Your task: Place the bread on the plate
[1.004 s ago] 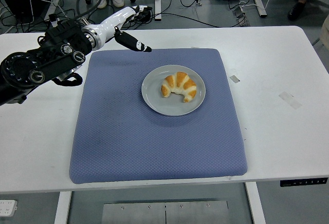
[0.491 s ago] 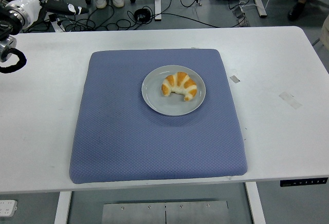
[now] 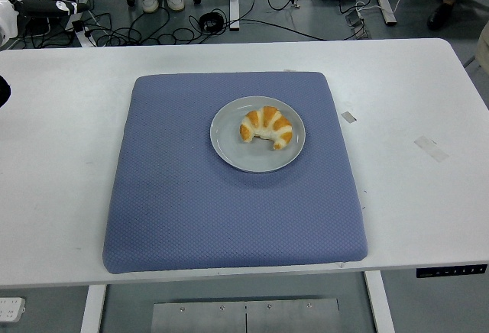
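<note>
The bread (image 3: 266,127), a croissant, lies on the grey plate (image 3: 229,147), a little toward the plate's twelve o'clock side, its curved back facing twelve and its tips toward six. The plate sits on the blue mat (image 3: 191,218) just above the mat's middle, which keeps it from sliding on the white bench (image 3: 412,195). With the bread resting free on the plate, the task looks done. The left hand (image 3: 30,4) is at the far ten o'clock corner; at least one finger is stretched out and it holds nothing. A second ago it hovered over the mat's ten o'clock corner; it has since pulled back toward the edge. The right hand is out of view.
</note>
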